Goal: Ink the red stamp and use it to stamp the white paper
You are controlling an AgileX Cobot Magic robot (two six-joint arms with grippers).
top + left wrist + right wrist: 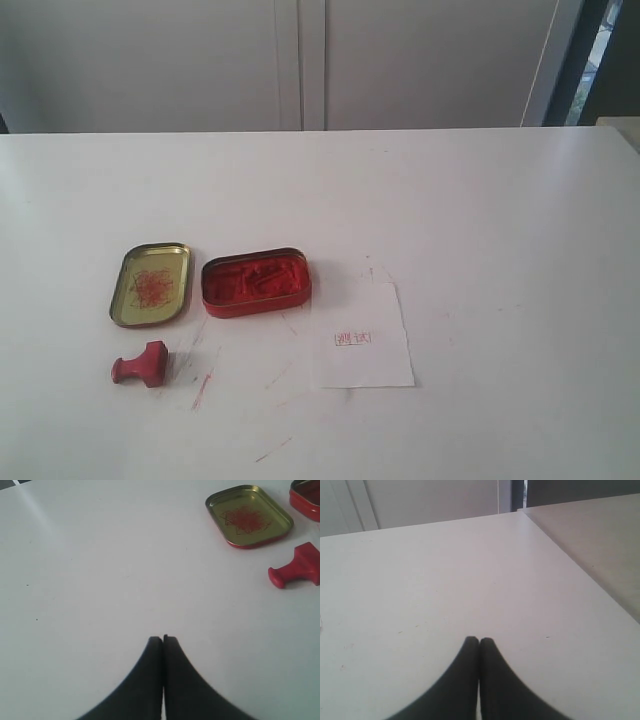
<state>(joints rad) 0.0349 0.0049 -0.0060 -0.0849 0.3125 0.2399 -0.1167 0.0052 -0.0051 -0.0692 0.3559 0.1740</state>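
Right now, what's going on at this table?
Nothing is being handled. The left gripper and right gripper both have their fingers shut and hold nothing. The red stamp lies on its side near the lid, which sits beside the open ink tin. The white paper already carries a red mark.

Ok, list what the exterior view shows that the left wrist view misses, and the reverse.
Only the exterior view: the white paper, bearing a small red mark. Only the left wrist view: the left gripper, shut, with bare table ahead. Both: the red stamp lying on its side, the open lid, and the red ink tin, though the wrist view catches just its corner.
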